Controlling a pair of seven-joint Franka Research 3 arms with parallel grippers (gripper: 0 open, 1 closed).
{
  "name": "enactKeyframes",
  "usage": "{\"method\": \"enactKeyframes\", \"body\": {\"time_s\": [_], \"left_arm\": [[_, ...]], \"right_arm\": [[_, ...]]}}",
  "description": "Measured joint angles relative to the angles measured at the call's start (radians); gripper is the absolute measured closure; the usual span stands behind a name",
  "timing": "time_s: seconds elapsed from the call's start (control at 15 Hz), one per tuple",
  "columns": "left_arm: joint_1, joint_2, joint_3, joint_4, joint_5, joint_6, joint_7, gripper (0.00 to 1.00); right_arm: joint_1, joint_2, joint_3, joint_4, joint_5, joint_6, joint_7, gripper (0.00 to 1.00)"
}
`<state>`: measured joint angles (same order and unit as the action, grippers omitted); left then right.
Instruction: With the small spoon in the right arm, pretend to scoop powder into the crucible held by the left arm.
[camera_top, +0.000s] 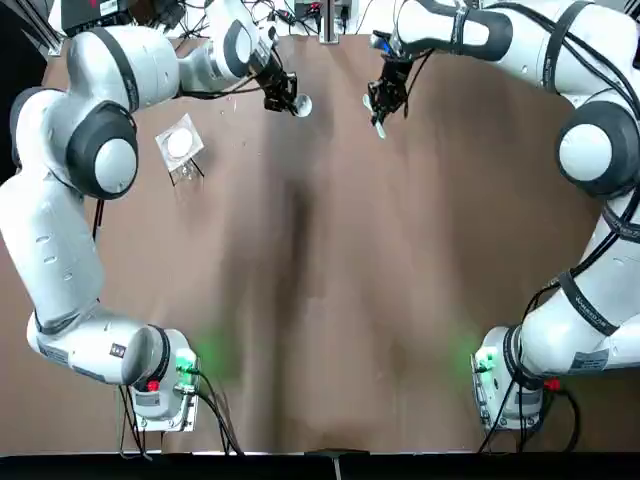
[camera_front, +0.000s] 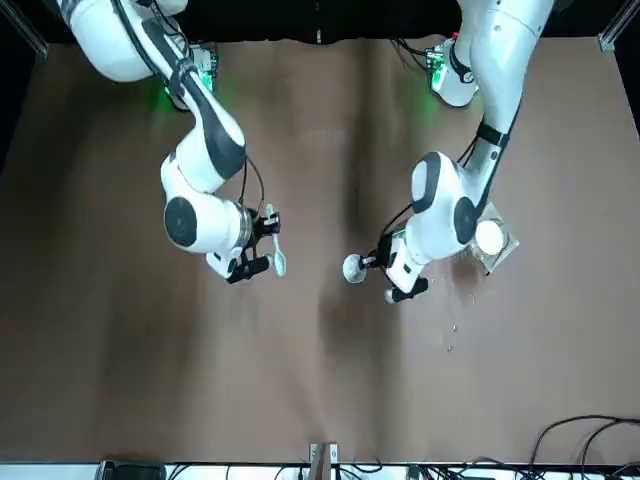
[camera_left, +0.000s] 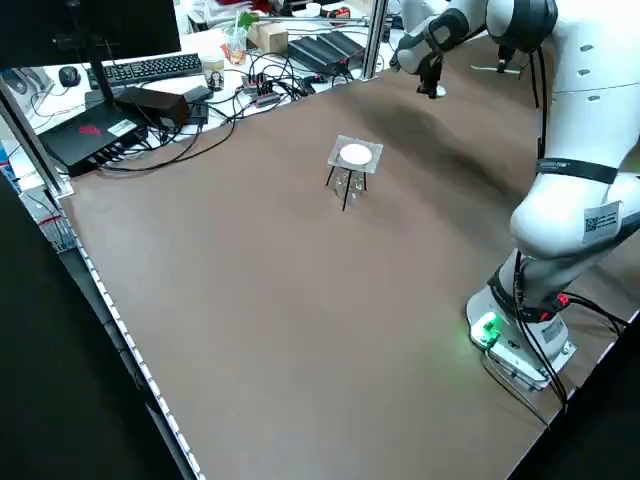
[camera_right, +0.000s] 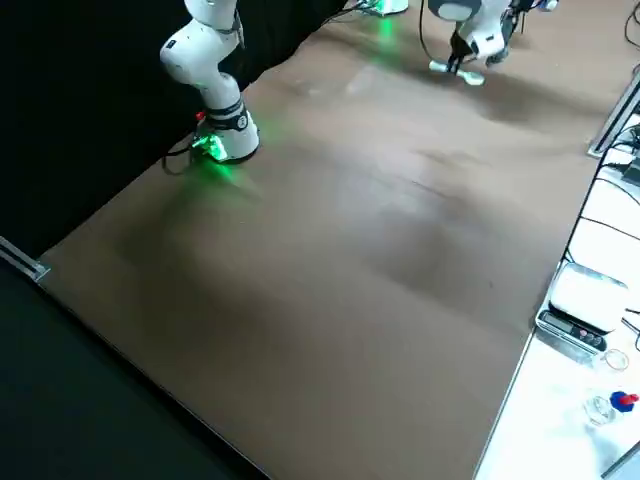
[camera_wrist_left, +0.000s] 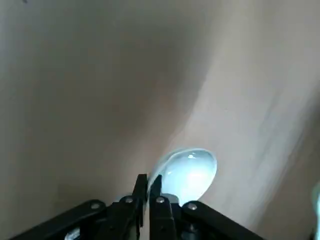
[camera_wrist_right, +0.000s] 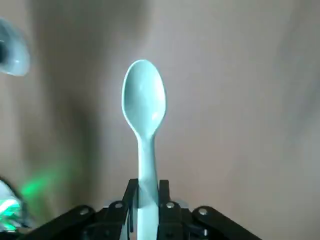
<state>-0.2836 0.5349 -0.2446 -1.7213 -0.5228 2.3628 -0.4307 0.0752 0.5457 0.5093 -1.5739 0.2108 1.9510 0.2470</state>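
Just one spoon (camera_wrist_right: 144, 100) in right pincer (camera_wrist_right: 146, 187), one crucible (camera_wrist_left: 189, 170), seemingly, in left pincer (camera_wrist_left: 148, 181)

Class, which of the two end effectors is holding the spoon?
The right end effector, gripping the spoon by its handle; the left end effector holds the round crucible.

No legible text in any view. Left arm (camera_left: 565, 120) has a sticker (camera_left: 600, 220) on its lower link and a second sticker (camera_top: 118, 350) near the base, both too small to read. Black box (camera_left: 75, 150) on the side desk shows a red mark (camera_left: 90, 130), also unreadable.
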Motion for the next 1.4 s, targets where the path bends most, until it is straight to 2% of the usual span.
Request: {"method": "enactKeyframes", "body": {"time_s": [0.2, 0.53, 0.8, 1.0, 1.07, 1.4], "left_arm": [[-0.049, 0.013, 0.000, 0.003, 0.000, 0.016, -0.065, 0.94], [-0.117, 0.031, 0.000, 0.042, 0.000, 0.021, -0.138, 0.94], [-0.123, 0.035, 0.002, 0.047, 0.000, 0.021, -0.145, 0.94], [-0.123, 0.035, 0.003, 0.052, 0.000, 0.022, -0.155, 0.94], [-0.123, 0.035, 0.003, 0.060, 0.000, 0.022, -0.159, 0.94], [-0.123, 0.035, 0.003, 0.065, 0.000, 0.022, -0.169, 0.94]], "right_arm": [[0.053, -0.004, 0.026, 0.040, 0.009, 0.001, 0.150, 0.80], [0.146, -0.002, 0.027, 0.059, 0.019, 0.020, 0.339, 0.80], [0.149, 0.030, 0.016, 0.060, 0.221, 0.057, 0.372, 0.80], [0.143, 0.063, 0.006, 0.060, 0.317, 0.066, 0.372, 0.80], [0.142, 0.085, 0.004, 0.061, 0.379, 0.066, 0.374, 0.80], [0.134, 0.121, 0.002, 0.064, 0.476, 0.073, 0.376, 0.80]]}}
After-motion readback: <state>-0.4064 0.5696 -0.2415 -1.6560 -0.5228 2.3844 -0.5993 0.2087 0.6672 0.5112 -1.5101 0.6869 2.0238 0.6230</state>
